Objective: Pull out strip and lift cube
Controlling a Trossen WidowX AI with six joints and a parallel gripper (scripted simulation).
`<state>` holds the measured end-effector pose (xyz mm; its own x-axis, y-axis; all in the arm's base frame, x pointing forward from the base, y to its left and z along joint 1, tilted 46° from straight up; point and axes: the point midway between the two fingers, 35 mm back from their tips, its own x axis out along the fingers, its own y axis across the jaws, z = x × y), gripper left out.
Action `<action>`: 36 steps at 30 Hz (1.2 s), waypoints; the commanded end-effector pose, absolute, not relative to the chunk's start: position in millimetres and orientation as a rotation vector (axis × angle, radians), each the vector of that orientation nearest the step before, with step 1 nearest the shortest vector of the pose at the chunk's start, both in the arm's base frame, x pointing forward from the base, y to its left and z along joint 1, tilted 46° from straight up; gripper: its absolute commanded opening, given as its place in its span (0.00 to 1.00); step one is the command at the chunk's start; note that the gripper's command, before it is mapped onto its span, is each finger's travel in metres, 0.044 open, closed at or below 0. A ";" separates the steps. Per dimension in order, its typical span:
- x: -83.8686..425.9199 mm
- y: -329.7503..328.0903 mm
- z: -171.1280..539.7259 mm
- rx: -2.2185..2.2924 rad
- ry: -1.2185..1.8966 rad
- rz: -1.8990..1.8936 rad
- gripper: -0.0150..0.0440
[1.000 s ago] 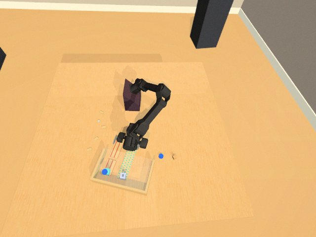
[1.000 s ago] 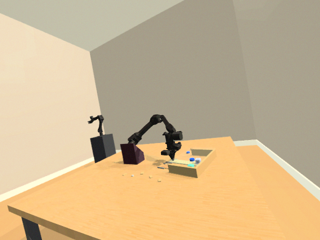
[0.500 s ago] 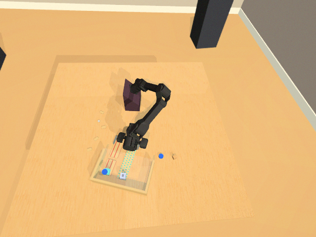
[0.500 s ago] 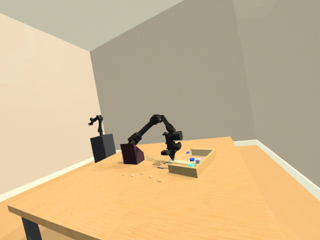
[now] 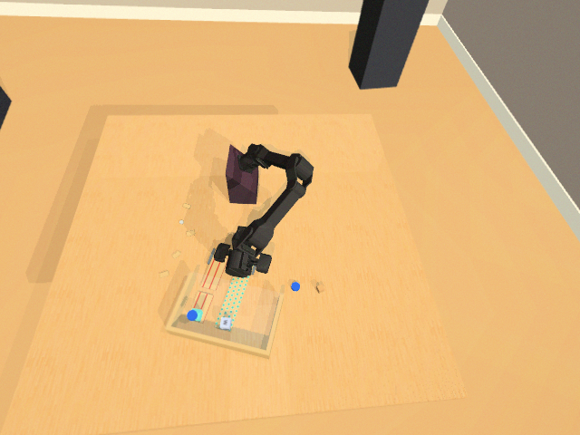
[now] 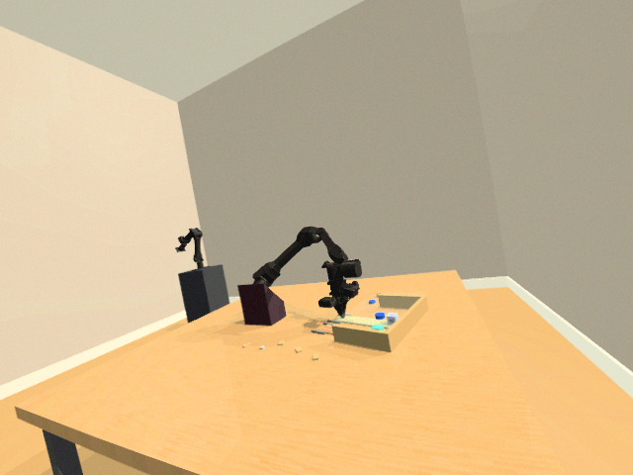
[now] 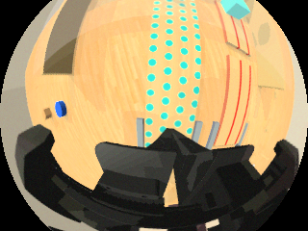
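Note:
My gripper (image 6: 341, 316) (image 7: 169, 131) is shut and empty, its tips low at the near end of the turquoise-dotted strip (image 5: 235, 295) (image 6: 357, 321) (image 7: 166, 87). Whether they touch it I cannot tell. That strip looks unbroken where it shows; its near end is hidden by the gripper. The white cube (image 5: 226, 323) (image 6: 392, 318) marked W sits at its far end inside the tray (image 5: 217, 343) (image 6: 363, 338); it is outside the wrist view. The red-lined strip (image 5: 213, 275) (image 7: 238, 96) is in two pieces with a gap. A turquoise cube (image 5: 198, 314) (image 6: 377, 328) (image 7: 236, 8) is at its far end.
Grey guides (image 7: 140, 132) flank the strips' near ends. A blue disc (image 5: 191, 314) (image 6: 380, 315) is by the turquoise cube. Outside the tray lie another blue disc (image 5: 294, 285) (image 7: 60, 109), a brown block (image 5: 320, 287) (image 7: 47, 114), several pale blocks (image 5: 176, 254) and a white ball (image 5: 181, 221).

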<state>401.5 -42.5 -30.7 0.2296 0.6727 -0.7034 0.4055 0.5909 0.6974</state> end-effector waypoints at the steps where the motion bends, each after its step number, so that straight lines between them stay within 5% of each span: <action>1: 402.8 -39.7 -32.2 1.005 1.394 0.238 0.25; 36: 399.4 -35.5 -33.1 1.006 1.394 0.238 0.25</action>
<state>405.6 -43.8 -31.1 0.2431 0.6680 -0.7033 0.4006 0.5912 0.7000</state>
